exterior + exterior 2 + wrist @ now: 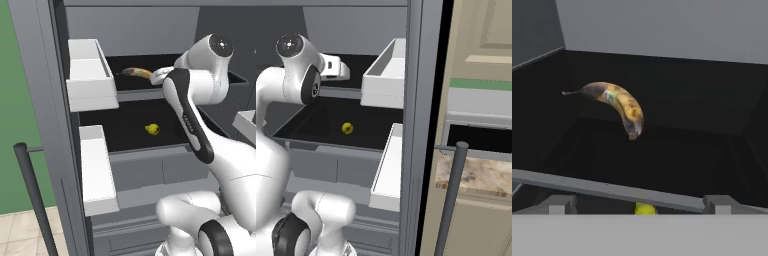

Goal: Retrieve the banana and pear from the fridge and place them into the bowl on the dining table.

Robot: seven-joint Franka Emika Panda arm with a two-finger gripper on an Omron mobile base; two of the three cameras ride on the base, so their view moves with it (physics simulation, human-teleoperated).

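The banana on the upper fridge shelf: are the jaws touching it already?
Apart. In the hand view the banana lies well ahead on the black shelf, with bare shelf between it and the open gripper at the shelf's front edge.

The fridge [45,100] looks like matt dark grey painted metal, its shelves [677,145] a flat, light-swallowing black edged at the front with a smooth grey strip, and its door bins [90,75] plain white plastic without shine. The banana [617,105] has a dull yellow skin mottled brown, with a small sticker on it, and the pear [153,129] is smooth yellow-green. The arm [235,165] wears glossy white shells with dark satin joints, while the kitchen counter [476,175] shows mottled beige-brown stone.
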